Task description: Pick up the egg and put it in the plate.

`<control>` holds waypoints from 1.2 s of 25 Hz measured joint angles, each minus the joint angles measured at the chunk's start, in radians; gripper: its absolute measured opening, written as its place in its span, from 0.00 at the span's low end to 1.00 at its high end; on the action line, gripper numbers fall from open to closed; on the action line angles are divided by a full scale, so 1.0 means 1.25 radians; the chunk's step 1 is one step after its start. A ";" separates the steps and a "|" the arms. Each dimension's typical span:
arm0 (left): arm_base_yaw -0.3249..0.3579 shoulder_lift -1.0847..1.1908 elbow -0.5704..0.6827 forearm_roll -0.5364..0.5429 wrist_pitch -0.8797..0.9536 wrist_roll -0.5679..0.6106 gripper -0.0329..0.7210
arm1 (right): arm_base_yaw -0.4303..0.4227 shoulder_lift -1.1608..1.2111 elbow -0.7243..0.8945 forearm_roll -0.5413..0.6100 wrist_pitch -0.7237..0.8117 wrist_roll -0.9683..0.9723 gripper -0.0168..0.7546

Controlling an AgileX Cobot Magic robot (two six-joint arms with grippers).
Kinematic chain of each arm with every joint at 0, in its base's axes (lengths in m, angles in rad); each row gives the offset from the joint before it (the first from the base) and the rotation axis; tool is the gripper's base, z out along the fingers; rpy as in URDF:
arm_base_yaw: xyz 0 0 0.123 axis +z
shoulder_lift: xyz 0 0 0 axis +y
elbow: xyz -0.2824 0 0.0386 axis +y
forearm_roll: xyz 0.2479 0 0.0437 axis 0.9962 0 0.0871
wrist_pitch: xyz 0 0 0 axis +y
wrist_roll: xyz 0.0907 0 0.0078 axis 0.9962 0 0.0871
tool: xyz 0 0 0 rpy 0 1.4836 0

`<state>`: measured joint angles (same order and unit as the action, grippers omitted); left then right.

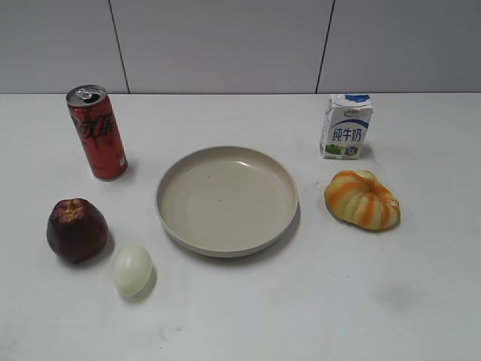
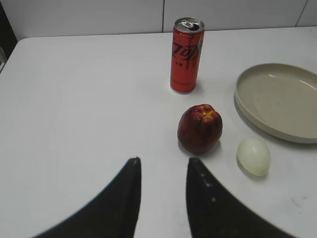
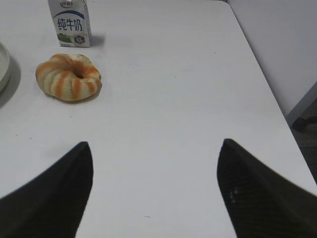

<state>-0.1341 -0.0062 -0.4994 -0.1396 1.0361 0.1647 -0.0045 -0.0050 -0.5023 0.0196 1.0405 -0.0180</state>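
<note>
Fingers first: your left gripper (image 2: 162, 166) shows two dark curved fingers (image 2: 119, 203) set a narrow gap apart with nothing between them, hanging above bare white desk (image 2: 79, 99) and angled forward toward the objects. Your right gripper (image 3: 154, 148) has its fingers (image 3: 54, 193) spread wide, also holding nothing, and looks down over an open stretch of desk near the right edge. Neither arm appears in the exterior view.

You'll find the egg (image 1: 132, 271) lying on the desk at the front left, just beside the dark red apple (image 1: 77, 230) and near the front-left rim of the plate (image 1: 169, 226), not touching it. From your left wrist camera the egg (image 2: 253, 156) sits ahead and to the right of the fingers, with the apple (image 2: 200, 128) closer to their line and the plate (image 2: 247, 106) beyond to the right. The plate sits in the middle of the desk with nothing in it.

A red cola can (image 1: 97, 132) stands upright behind the apple, at the left rear. On the right side, a small blue-and-white milk carton (image 1: 346, 126) stands upright at the rear, and an orange-striped pumpkin-shaped bun (image 1: 362, 199) lies in front of it, near the plate's right side but apart from it. Your right wrist camera sees that bun (image 3: 68, 77) and the carton (image 3: 69, 22) ahead to the left, well away from the fingers.
</note>
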 joint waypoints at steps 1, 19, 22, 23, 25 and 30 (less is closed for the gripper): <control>0.000 0.000 0.000 0.000 0.000 0.000 0.35 | 0.000 0.000 0.000 0.000 0.000 0.000 0.79; 0.000 0.000 0.000 0.000 0.000 0.000 0.35 | 0.000 0.363 -0.039 -0.009 -0.142 0.000 0.79; 0.000 0.000 0.000 0.000 0.000 0.000 0.35 | 0.000 0.513 -0.073 0.033 -0.186 0.001 0.79; 0.000 0.000 0.000 0.000 0.000 0.000 0.35 | 0.000 0.569 -0.089 0.045 -0.190 0.002 0.79; 0.000 0.000 0.000 0.000 0.000 0.000 0.35 | 0.000 0.672 -0.125 0.065 -0.193 0.002 0.79; 0.000 0.000 0.000 0.000 0.000 0.000 0.35 | 0.000 0.953 -0.268 0.102 -0.158 0.000 0.79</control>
<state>-0.1341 -0.0062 -0.4994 -0.1396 1.0361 0.1647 -0.0045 1.1859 -0.8368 0.1477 0.8433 -0.0183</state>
